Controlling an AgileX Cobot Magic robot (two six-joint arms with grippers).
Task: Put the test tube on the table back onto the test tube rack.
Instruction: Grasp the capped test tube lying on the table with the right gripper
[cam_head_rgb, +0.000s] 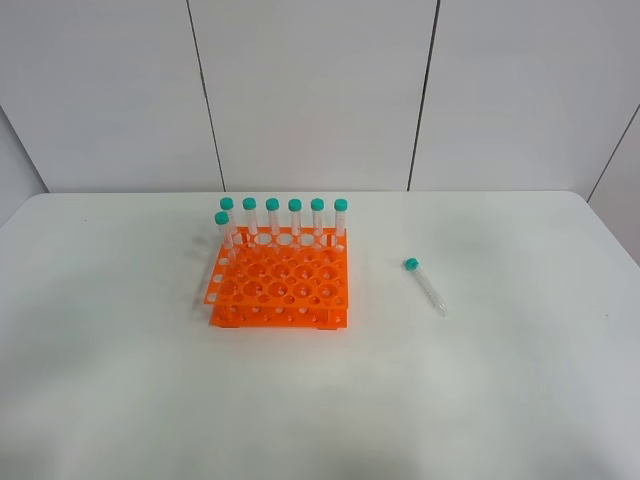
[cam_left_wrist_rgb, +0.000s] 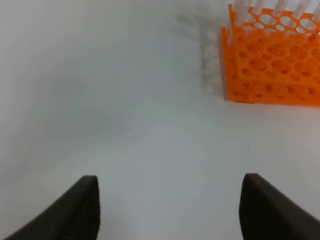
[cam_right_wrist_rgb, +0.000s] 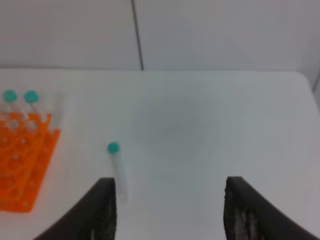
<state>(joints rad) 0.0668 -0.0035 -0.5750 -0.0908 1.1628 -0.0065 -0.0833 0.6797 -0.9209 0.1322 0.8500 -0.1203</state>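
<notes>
Currently the test tube (cam_head_rgb: 427, 288) lies flat on the table (cam_head_rgb: 500, 400), apart from the test tube rack (cam_head_rgb: 278, 285) and to its right in the high view. The left gripper (cam_left_wrist_rgb: 170, 177) and right gripper (cam_right_wrist_rgb: 170, 180) both hang spread wide, holding nothing.

Seven capped tubes (cam_head_rgb: 272, 218) stand upright: six in a straight back row with their teal caps level, and one just in front of the row's left end. Behind them rises a pale grey panelled wall (cam_head_rgb: 310, 90), split by thin dark seams (cam_head_rgb: 424, 95) — two near the middle, each slightly slanted.
</notes>
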